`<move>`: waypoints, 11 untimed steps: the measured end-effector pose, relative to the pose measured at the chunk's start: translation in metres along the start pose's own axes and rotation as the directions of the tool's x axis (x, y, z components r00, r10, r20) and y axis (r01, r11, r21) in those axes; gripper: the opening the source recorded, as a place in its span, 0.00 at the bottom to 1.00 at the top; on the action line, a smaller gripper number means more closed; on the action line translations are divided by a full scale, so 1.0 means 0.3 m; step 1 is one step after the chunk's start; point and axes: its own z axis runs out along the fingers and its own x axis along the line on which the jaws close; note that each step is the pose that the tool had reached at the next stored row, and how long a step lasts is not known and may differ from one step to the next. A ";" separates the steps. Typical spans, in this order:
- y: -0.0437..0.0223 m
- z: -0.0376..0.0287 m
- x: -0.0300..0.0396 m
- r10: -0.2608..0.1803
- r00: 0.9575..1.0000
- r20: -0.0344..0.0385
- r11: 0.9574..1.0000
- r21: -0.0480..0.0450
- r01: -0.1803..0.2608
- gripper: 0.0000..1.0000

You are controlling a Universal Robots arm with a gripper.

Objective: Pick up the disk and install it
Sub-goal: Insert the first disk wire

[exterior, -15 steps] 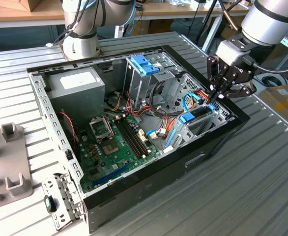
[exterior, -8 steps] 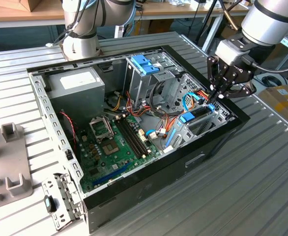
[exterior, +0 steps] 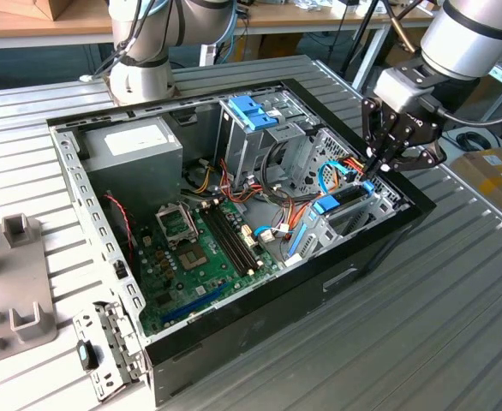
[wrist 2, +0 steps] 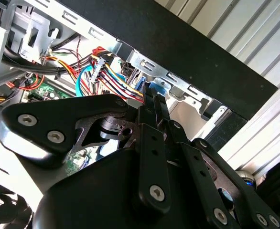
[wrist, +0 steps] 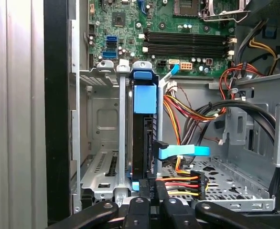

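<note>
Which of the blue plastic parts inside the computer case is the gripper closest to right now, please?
The blue carrier frame of the disk, standing in the bay at the case's edge, directly below the gripper. The blue handle on the drive cage sits farther off.

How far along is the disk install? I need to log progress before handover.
Mostly done: the disk stands on edge in its bay slot inside the computer case, blue carrier showing. In hand: the claw is closed at the disk's near end. Left: whether it is fully seated cannot be told.
</note>
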 end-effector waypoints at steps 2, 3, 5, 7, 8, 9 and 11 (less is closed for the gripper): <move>0.003 0.000 0.000 0.002 1.000 0.000 1.000 0.000 -0.002 0.17; 0.009 -0.001 0.000 0.004 1.000 0.000 1.000 0.000 -0.004 0.17; 0.014 0.000 0.000 0.005 1.000 0.000 1.000 0.000 -0.005 0.17; 0.017 0.001 0.000 0.012 1.000 -0.001 1.000 0.001 -0.012 0.17; 0.018 0.001 0.000 0.017 1.000 -0.001 1.000 0.001 -0.017 0.17; 0.018 0.002 0.000 0.033 0.999 -0.002 0.999 0.002 -0.033 0.17; 0.018 0.004 0.000 0.057 0.998 -0.004 0.998 0.003 -0.057 0.17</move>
